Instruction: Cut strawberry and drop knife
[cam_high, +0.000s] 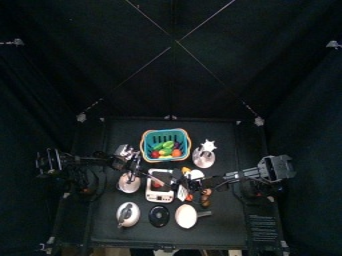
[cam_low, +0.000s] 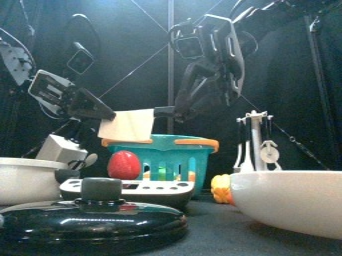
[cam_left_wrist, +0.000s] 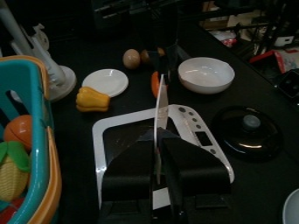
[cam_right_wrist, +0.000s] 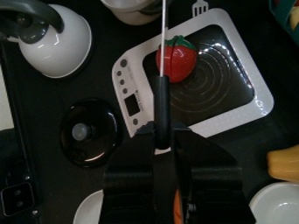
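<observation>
The strawberry, small and red with a green cap, lies on the white board near its front left corner. My right gripper is shut on the black handle of the knife, whose thin blade runs out beside the strawberry. From the front, the pale blade hangs a little above the strawberry. My left gripper hovers open over the board, with the knife's blade between its jaws. The blade's edge lines up with the gap between its jaws.
A teal basket of produce stands behind the board. A white bowl, a black lid and a kettle crowd the table's front. A white utensil stand rises at the back right.
</observation>
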